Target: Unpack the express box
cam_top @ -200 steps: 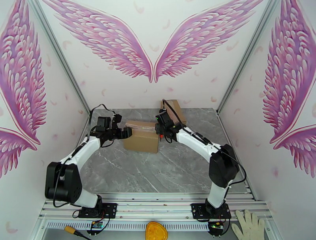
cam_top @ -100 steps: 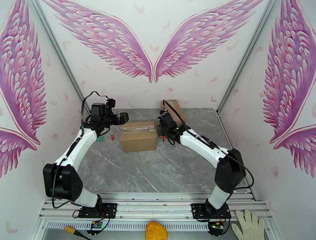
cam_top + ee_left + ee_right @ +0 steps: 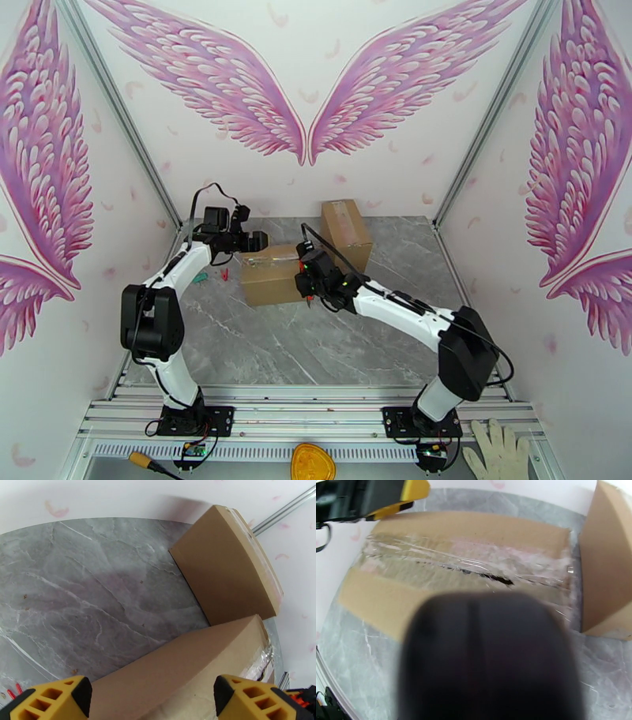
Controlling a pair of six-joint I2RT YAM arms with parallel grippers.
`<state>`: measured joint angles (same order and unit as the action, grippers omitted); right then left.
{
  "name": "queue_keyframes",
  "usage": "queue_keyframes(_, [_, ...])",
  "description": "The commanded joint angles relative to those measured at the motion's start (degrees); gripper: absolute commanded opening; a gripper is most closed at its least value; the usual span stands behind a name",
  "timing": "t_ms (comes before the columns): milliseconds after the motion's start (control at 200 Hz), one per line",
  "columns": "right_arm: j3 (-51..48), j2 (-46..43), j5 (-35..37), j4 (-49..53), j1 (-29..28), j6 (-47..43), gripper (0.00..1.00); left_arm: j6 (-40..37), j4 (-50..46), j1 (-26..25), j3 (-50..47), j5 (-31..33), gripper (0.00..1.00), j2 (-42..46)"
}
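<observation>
Grey marble table [image 3: 316,355] carries the express box [image 3: 272,278] at its middle, taped top up, a second box [image 3: 345,225] just behind; your left gripper [image 3: 152,693] hangs wide open over the box's left end, grasping nothing, so a cutting stroke may shove the box; your right gripper [image 3: 310,286] looks clenched on a dark tool [image 3: 489,657], too blurred to name; the tape slit [image 3: 489,576] is ragged, and a deep pass could gouge the contents.

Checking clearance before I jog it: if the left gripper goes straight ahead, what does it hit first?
Probably the taped box, right in front of the open left gripper; the second box stands beyond.
</observation>
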<state>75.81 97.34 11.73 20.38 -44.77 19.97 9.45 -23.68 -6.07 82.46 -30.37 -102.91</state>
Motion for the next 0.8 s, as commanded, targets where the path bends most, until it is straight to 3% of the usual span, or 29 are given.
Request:
queue_keyframes(0, [5.7, 3.4, 7.3, -0.3, 0.9, 1.3, 0.00, 0.1, -2.0, 0.7, -6.0, -5.6, 0.86, 6.1])
queue_keyframes(115, [9.1, 6.5, 9.7, -3.2, 2.2, -1.5, 0.00, 0.9, -0.8, 0.9, -13.2, -8.1, 0.85, 11.5])
queue_keyframes(400, [23.5, 18.4, -3.5, -7.2, 4.5, -6.3, 0.00, 5.7, 3.6, -1.3, -24.5, -15.7, 0.84, 20.8])
queue_keyframes(630, [25.3, 20.4, -14.3, -11.7, 5.3, -8.3, 0.00, 5.0, 3.4, -7.2, -24.7, -18.0, 0.85, 19.4])
queue_keyframes(795, [25.4, 19.2, -17.0, -11.0, 6.5, -7.9, 0.00, 2.7, 1.5, -13.5, -18.7, -18.3, 0.86, 14.1])
